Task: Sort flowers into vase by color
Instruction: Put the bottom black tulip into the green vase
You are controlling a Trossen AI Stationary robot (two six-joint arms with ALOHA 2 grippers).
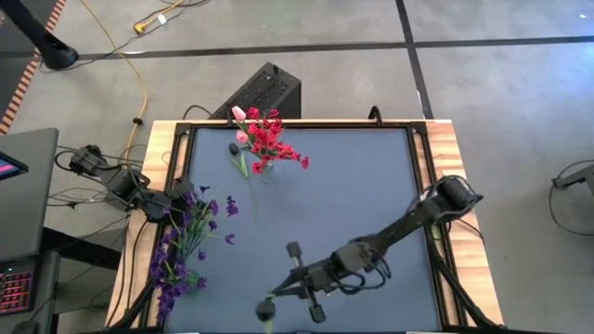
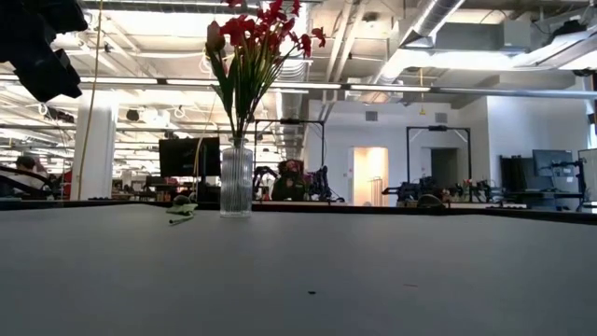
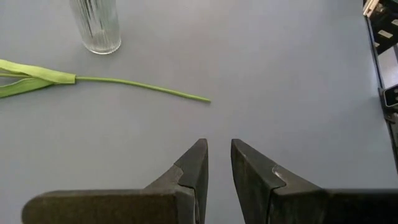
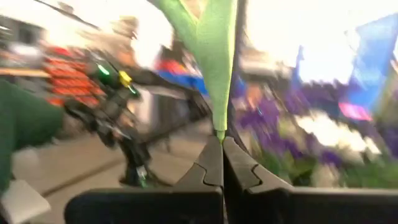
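From my remote seat: the right gripper (image 1: 269, 304) sits at the bottom centre of the high view, fingers pinched together on a green flower stem (image 4: 219, 74). In its wrist view the stem and leaf stick straight up out of the closed tips; I can't see a blossom on it.

The left gripper (image 3: 217, 163) is visible at the left in the high view, by the purple flowers. Its own wrist view shows the fingers a narrow gap apart with nothing between them, hanging over bare mat.

At the left edge of the table (image 1: 371, 204) there's the pile of purple flowers (image 1: 186, 246). Farther back, upper middle of the high view, the clear ribbed vase (image 2: 236, 181) holds red blossom sprays (image 1: 272, 139) plus a pink tulip (image 1: 238, 113). One loose green-leaved stem (image 3: 140, 85) lies flat just beside the vase.
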